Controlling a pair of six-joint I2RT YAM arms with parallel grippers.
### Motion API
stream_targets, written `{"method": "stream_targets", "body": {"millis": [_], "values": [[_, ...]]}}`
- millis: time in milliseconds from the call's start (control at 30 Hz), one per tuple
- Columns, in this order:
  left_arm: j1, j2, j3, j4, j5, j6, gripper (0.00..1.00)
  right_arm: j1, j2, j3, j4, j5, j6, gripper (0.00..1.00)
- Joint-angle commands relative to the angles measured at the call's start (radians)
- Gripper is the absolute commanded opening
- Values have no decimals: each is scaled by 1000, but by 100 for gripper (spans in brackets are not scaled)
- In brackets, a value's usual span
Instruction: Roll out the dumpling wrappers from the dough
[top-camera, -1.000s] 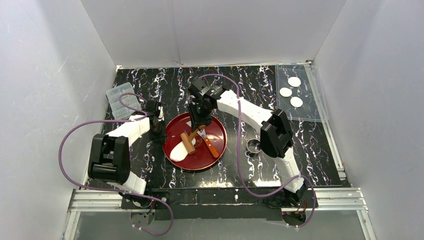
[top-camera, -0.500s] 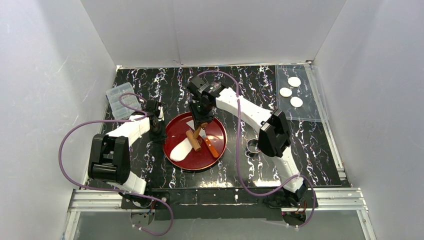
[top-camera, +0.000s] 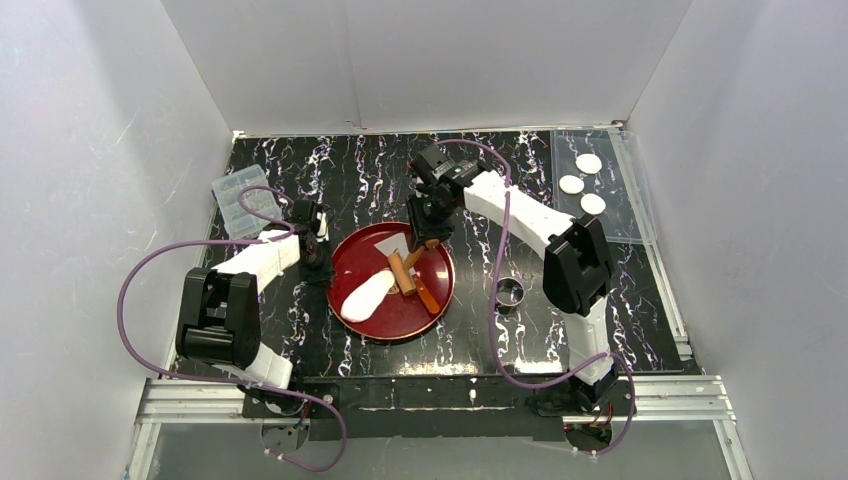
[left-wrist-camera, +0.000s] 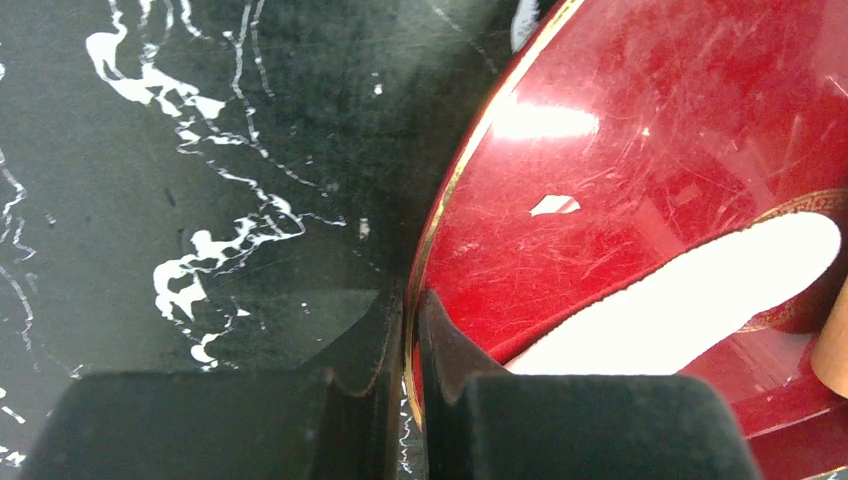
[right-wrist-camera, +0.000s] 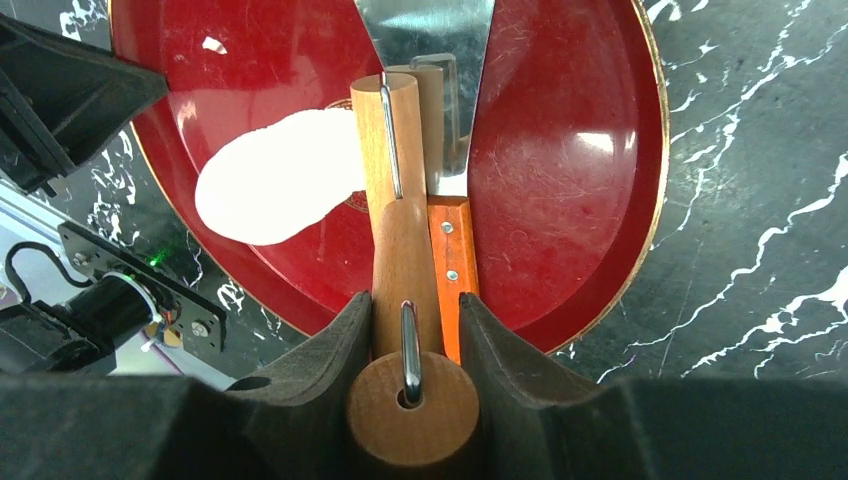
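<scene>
The dough (top-camera: 367, 296) is a flattened oblong white sheet on the left half of the red plate (top-camera: 383, 327). My right gripper (top-camera: 424, 236) is shut on the handle of a wooden roller (top-camera: 404, 272). The roller's barrel (right-wrist-camera: 386, 135) rests at the dough's (right-wrist-camera: 275, 178) right end. My left gripper (top-camera: 317, 262) is shut on the plate's left rim (left-wrist-camera: 440, 220), with the dough (left-wrist-camera: 680, 300) just beside it. Three round dumpling wrappers (top-camera: 571, 184) lie on a clear board (top-camera: 615, 225) at the back right.
A scraper with an orange handle (top-camera: 427, 296) and a metal blade (right-wrist-camera: 425, 30) lies on the plate beside the roller. A small metal ring (top-camera: 511, 293) stands right of the plate. A clear plastic box (top-camera: 240, 200) sits at the back left. White walls enclose the table.
My right arm has swung right and back. It has drawn the roller from the middle of the dough to its right end. The left gripper has not moved.
</scene>
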Motion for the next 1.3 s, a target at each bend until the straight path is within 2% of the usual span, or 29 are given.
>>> {"method": "stream_targets", "body": {"millis": [0, 67, 233, 433, 700, 800, 1067, 1133, 1267], "values": [[1, -24, 10, -7, -42, 8, 0, -22, 13, 9, -77, 59, -54, 1], [1, -21, 15, -10, -44, 7, 0, -20, -10, 50, -28, -57, -11, 1], [1, -37, 5, -4, -45, 7, 0, -4, -62, 121, 88, -195, 54, 1], [1, -28, 13, -10, -47, 6, 0, 77, -21, 108, 95, -193, 144, 1], [1, -30, 9, -6, -43, 3, 0, 116, -23, -62, 164, -241, 235, 1], [2, -22, 13, -8, -44, 4, 0, 122, -3, -67, 119, -192, 194, 1], [1, -34, 7, -3, -44, 5, 0, 107, 54, -36, -99, 156, 31, 1], [1, -32, 11, -6, -46, 5, 0, 97, 55, -39, -122, 250, 5, 1], [3, -35, 12, -8, -46, 4, 0, 68, 38, -84, -121, 324, -14, 1]]}}
